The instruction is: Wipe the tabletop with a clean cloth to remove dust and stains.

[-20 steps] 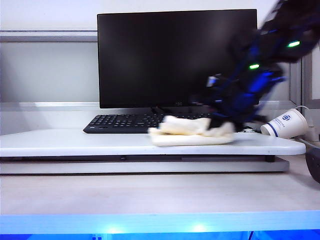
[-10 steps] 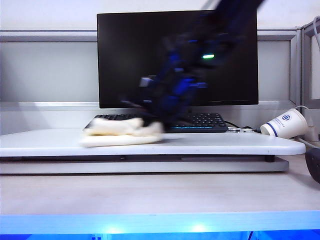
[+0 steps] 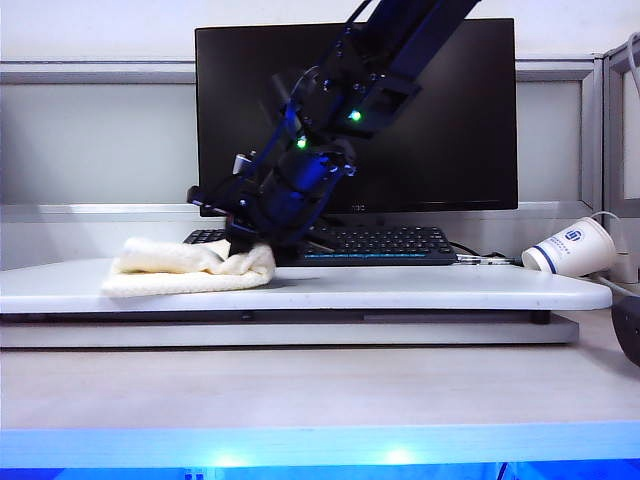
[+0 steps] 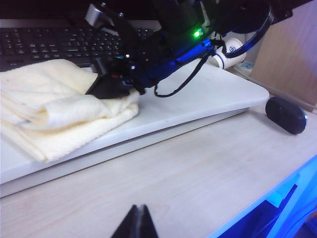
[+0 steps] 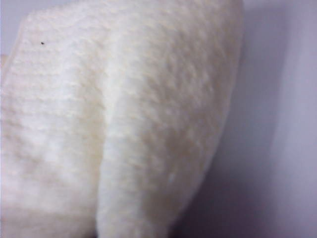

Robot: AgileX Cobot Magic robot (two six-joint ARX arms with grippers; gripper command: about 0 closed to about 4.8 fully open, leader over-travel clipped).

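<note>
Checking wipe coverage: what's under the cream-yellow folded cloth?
The white raised tabletop board lies under the cream-yellow folded cloth. The right pincer presses its right end. Any stain beneath the cloth is hidden.

An office desk: a black monitor [image 3: 355,115] stands at the back edge of a white raised board [image 3: 400,288], a black keyboard [image 3: 370,243] before it, a tipped paper cup [image 3: 570,247] (logo printed) at the right corner, grey partition panels [image 3: 95,140] behind.
</note>
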